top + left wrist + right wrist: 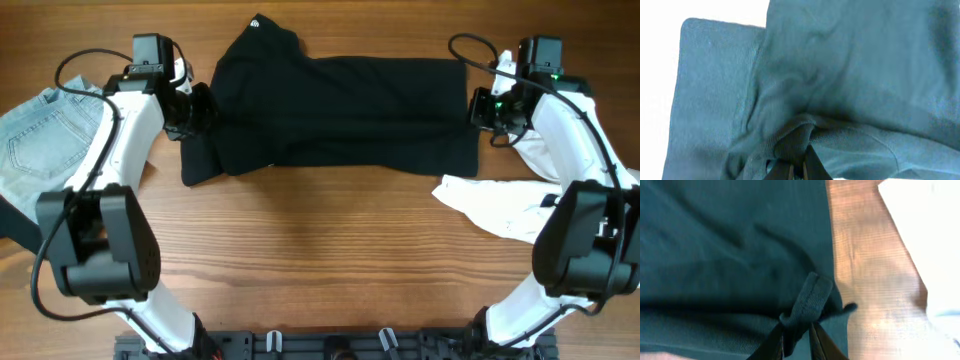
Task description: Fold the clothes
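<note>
A black shirt (330, 110) lies spread across the far middle of the wooden table, folded over along its length. My left gripper (200, 105) is shut on a bunch of the shirt's cloth at its left edge; the left wrist view shows the fingers (797, 167) pinching a fold of the shirt (840, 75). My right gripper (478, 108) is slightly open at the shirt's right edge; the right wrist view shows the fingers (797, 337) around a rolled bit of the shirt's hem (730, 255).
Light blue jeans (40, 125) lie at the far left of the table. A white garment (510, 205) lies crumpled at the right, also showing in the right wrist view (925, 235). Bare wood (320, 260) fills the front half.
</note>
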Controlling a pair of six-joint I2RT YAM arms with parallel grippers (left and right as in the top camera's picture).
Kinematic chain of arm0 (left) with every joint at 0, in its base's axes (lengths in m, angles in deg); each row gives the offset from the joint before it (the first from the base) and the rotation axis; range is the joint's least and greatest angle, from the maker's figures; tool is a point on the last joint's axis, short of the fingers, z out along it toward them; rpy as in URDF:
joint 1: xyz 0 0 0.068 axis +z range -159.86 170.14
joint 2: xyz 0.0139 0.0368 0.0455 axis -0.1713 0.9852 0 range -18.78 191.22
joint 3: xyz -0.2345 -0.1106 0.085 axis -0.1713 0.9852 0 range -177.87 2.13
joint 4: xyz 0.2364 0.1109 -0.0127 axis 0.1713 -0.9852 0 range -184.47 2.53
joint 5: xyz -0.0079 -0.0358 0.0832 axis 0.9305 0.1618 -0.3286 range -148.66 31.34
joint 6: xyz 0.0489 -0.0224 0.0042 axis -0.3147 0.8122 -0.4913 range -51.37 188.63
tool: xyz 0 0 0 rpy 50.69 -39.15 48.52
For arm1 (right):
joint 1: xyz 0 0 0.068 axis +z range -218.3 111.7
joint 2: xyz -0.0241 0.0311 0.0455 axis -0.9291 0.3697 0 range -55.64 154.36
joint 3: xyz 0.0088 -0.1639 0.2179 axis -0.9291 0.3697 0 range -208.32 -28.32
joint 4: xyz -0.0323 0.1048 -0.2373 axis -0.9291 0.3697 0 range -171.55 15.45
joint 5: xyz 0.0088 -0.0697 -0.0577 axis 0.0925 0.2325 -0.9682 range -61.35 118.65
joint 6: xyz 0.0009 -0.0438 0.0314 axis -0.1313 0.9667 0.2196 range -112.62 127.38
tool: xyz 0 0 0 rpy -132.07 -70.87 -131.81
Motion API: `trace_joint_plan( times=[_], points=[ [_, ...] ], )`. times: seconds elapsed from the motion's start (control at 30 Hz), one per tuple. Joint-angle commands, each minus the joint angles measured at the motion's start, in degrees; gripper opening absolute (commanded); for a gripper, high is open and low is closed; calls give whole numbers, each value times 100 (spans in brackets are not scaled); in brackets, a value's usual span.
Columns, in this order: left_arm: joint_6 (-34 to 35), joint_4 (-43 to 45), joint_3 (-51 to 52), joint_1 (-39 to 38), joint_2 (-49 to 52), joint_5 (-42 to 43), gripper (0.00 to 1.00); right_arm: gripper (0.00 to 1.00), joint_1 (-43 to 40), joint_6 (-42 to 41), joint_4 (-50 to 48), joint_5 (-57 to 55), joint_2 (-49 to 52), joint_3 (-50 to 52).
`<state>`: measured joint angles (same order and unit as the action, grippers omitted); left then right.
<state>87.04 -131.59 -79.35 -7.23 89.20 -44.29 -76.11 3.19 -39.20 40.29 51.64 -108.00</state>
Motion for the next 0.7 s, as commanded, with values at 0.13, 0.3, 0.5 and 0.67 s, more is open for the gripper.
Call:
trace_joint_plan(
  times=[0.13,0.3,0.5,0.67],
  points=[
    [52,409,-7,-15,199,-79,17,47,24,-197,-680,55,614,31],
    [153,-420,-7,-17,199,-118,40,57,17,-640,-105,-1141,634,31],
    [155,-459,470,-17,208,-822,41,56,42,-402,-76,-667,785,479],
    [160,636,1467,-11,210,-1019,44,40,42,-304,-603,-55,785,846]
  ],
)
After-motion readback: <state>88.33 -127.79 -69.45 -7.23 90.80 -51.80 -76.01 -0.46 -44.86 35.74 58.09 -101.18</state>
